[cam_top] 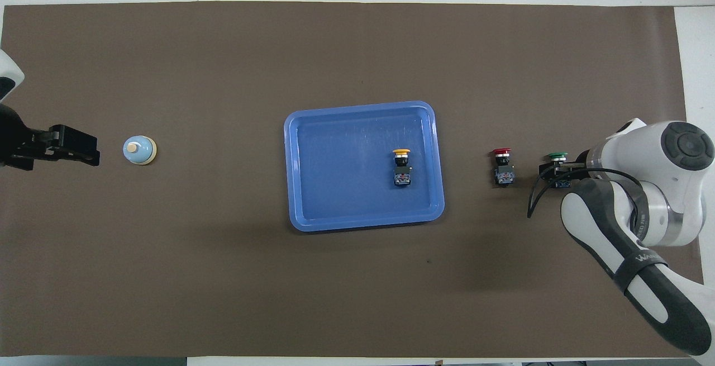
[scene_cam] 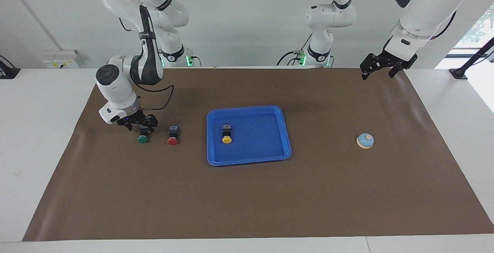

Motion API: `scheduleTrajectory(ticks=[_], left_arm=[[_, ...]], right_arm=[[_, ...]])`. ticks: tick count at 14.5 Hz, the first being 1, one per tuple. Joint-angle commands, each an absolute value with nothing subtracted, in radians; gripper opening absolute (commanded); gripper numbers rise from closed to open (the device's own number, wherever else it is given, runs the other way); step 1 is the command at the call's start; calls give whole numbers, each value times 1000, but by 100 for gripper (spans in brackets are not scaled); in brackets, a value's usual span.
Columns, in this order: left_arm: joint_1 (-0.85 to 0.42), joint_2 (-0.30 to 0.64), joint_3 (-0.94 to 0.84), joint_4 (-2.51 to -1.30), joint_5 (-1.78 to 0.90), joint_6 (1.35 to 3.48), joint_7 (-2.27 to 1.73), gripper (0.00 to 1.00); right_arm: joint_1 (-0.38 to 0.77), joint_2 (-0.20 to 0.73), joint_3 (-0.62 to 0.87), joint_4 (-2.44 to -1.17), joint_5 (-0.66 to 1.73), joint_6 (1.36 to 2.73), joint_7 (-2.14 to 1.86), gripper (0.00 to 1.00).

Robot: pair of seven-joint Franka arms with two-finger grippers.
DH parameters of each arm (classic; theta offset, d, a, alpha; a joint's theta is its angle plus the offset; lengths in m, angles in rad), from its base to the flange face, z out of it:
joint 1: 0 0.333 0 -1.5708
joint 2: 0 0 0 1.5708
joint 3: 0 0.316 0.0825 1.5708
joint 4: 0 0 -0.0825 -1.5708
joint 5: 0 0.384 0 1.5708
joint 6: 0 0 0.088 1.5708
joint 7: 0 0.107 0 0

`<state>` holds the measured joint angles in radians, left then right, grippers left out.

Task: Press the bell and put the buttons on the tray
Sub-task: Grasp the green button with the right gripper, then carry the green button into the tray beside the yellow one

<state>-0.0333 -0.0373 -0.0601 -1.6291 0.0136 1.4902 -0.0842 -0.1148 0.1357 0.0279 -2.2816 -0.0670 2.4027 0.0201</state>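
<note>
While the right tool (scene_cam: 139, 123) is sitting low over the black body of the green button (scene_cam: 142, 138) at the left of the facing view, its fingers are spread wide and aren't gripping anything yet, so this looks like the risky bit to me. The red button (scene_cam: 172, 140) is lying just beside the green one, toward the tray, and if the fingers are closing off-centre or coming down crooked, I'm guessing the outer finger is going to nudge the red one or roll the green one away on its round cap. These things are lying on their sides with the caps pointing away from the robots, so a pinch on the cap rather than the blocky body is probably going to slip.

The blue tray (scene_cam: 283, 129) is sitting mid-frame on the brown mat on the counter (scene_cam: 38, 102), with the yellow button (scene_cam: 226, 139) already lying inside it near the edge on the right arm's end. Dropping the next one right there is risking a knock against it, or a landing on the raised rim.

The left tool (scene_cam: 376, 67) is waiting up in the air at the upper right of the facing view, fingers open and empty. The bell (scene_cam: 365, 140) is sitting alone at right of that frame, well apart from the tray, and I can't tell whether it's been pressed.
</note>
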Motion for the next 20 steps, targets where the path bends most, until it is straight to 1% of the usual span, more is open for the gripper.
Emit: scheduleTrajectory(ticks=[1, 3, 4, 6, 7, 8, 10, 11, 12, 13, 14, 17, 19, 20], left_arm=[[-28, -48, -63, -1632, 12, 1477, -84, 100], [-28, -48, -63, -1632, 12, 1477, -84, 100], [-28, -48, -63, -1632, 12, 1477, -84, 100], [-28, -48, -63, -1632, 12, 1477, -84, 100], [-28, -48, -63, -1632, 12, 1477, -86, 100], [-28, -48, -63, -1632, 12, 1477, -84, 100], [-28, -48, -63, -1632, 12, 1477, -86, 100], [-28, -48, -63, -1632, 12, 1477, -84, 100], [-28, -48, -63, -1632, 12, 1477, -84, 100], [-28, -48, -63, -1632, 12, 1477, -86, 100], [-28, -48, -63, -1632, 12, 1477, -84, 100], [-28, -48, -63, -1632, 12, 1477, -84, 100], [-28, -48, -63, -1632, 12, 1477, -84, 100], [-28, -48, -63, -1632, 12, 1477, -84, 100]], right_arm=[[-133, 141, 40, -2293, -72, 2431, -12, 100], [-130, 143, 40, -2293, -69, 2433, -17, 100], [-129, 143, 40, -2293, -64, 2433, -14, 98], [-127, 143, 41, -2296, -64, 2433, -15, 83], [-127, 143, 40, -2302, -64, 2434, -18, 72], [-127, 143, 40, -2306, -64, 2436, -20, 57], [-126, 143, 40, -2306, -64, 2439, -20, 20], [-126, 143, 41, -2304, -64, 2436, -18, 4], [-126, 143, 44, -2299, -64, 2431, -17, 0], [-126, 138, 49, -2286, -64, 2416, -12, 0], [-123, 132, 66, -2251, -63, 2367, -11, 0], [-123, 130, 193, -2145, -29, 2235, 69, 0], [-121, 136, 273, -2091, -29, 2188, 199, 0], [-92, 143, 294, -2057, -29, 2165, 228, 0]])
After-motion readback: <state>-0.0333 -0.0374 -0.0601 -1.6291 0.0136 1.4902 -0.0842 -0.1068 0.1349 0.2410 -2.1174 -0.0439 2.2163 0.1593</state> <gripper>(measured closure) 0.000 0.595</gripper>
